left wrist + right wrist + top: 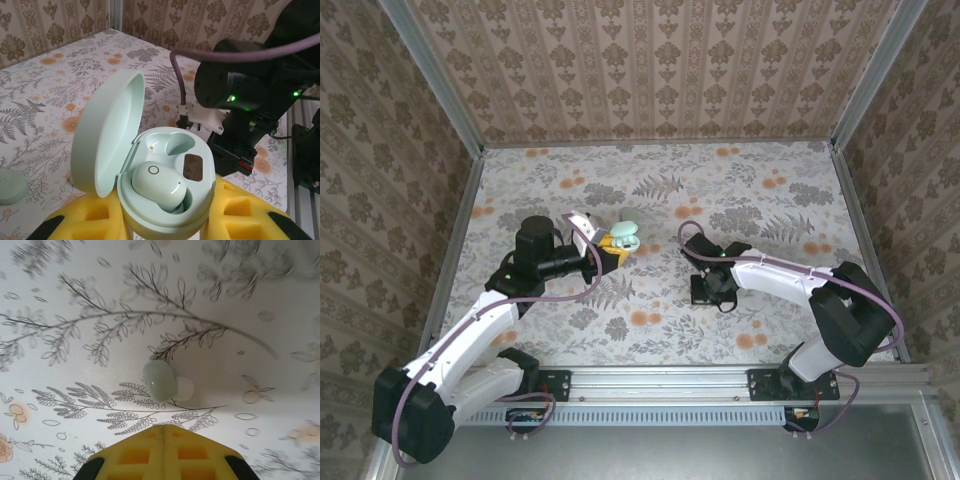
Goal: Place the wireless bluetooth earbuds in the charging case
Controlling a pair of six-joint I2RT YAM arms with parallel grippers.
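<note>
My left gripper [612, 248] is shut on the mint charging case [170, 200], its yellow pads [240, 205] pressing both sides. The case is held above the table with its lid [102, 130] swung open to the back. One mint earbud [157, 182] sits in the near slot, and the far slot [172, 142] is empty. A second mint earbud [160, 381] with a white tip lies on the floral table just beyond my right gripper [164, 427]. That gripper [712, 292] points down with its yellow pads shut together on nothing.
The right arm's dark wrist and purple cable [240, 85] stand to the right of the held case. A pale green rounded thing [9, 186] lies on the table by the left edge of the left wrist view. Patterned walls and metal rails [740, 382] bound the table.
</note>
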